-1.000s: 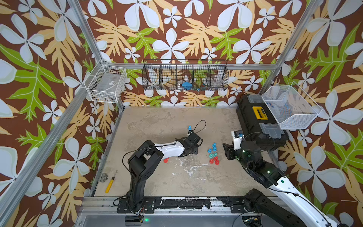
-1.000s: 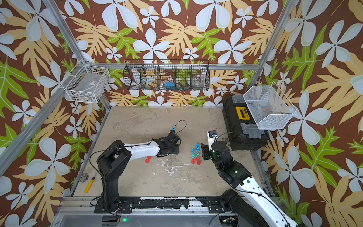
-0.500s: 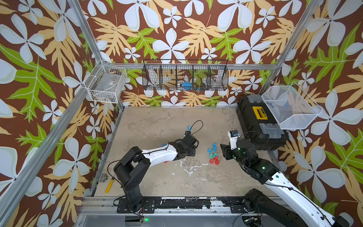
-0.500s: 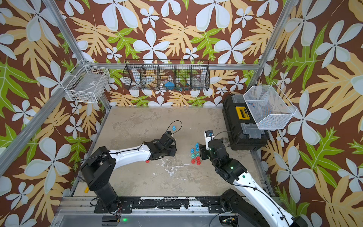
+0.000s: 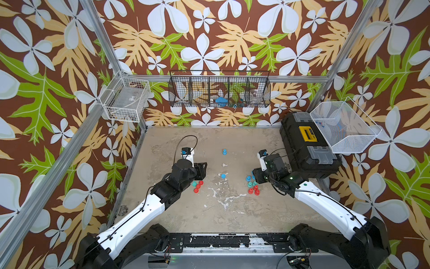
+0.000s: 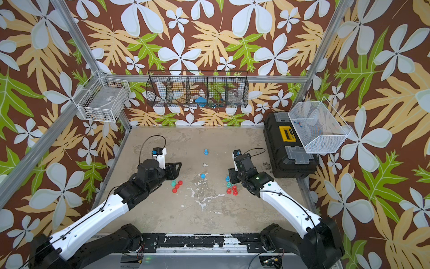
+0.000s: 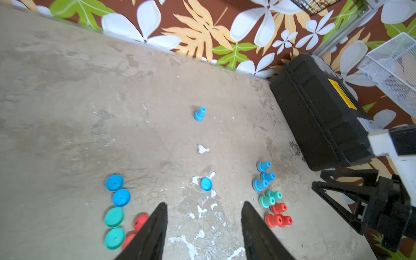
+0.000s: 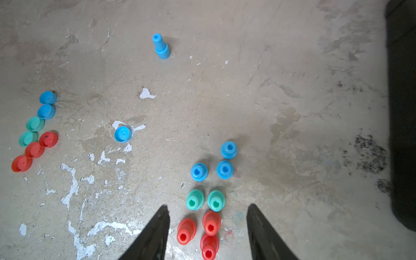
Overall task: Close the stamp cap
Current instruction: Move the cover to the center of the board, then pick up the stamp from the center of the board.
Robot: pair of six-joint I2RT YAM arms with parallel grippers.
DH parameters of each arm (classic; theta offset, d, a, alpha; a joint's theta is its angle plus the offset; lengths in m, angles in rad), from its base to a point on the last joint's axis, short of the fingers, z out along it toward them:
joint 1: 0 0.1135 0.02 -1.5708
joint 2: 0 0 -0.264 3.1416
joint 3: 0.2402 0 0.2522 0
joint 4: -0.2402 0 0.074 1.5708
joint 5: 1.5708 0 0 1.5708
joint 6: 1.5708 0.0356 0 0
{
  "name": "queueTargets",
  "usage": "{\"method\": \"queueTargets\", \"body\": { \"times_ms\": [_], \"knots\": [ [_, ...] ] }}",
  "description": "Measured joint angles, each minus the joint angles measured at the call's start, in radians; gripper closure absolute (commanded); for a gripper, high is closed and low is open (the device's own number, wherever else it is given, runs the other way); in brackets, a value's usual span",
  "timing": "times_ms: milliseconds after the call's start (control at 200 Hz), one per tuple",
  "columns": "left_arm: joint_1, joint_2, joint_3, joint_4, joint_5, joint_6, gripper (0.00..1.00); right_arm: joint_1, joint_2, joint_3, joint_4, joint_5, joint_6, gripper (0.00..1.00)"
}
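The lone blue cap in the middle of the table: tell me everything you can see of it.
The lone blue cap is a small round disc, light blue, plastic by its look, with a raised rim and a tiny dimple at its centre. It lies flat near the middle of the table, partly over a chipped white patch. It sits alone; only the table touches it.
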Motion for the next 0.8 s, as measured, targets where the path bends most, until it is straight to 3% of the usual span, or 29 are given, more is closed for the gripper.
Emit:
{"method": "queueTargets", "body": {
  "times_ms": [115, 350, 796],
  "knots": [
    [0.05, -0.066, -0.019, -0.06, -0.011, 0.045, 0.45, -0.001, 0.106, 0.069, -0.008, -0.011, -0.024, 0.46],
    [0.065, -0.179, -0.09, -0.121, -0.054, 0.106, 0.44, 0.0, 0.292, 0.172, -0.058, -0.055, -0.074, 0.53],
    [0.069, -0.286, -0.119, -0.187, -0.105, 0.142, 0.44, 0.006, 0.401, 0.191, -0.083, -0.054, -0.096, 0.55]
  ]
}}
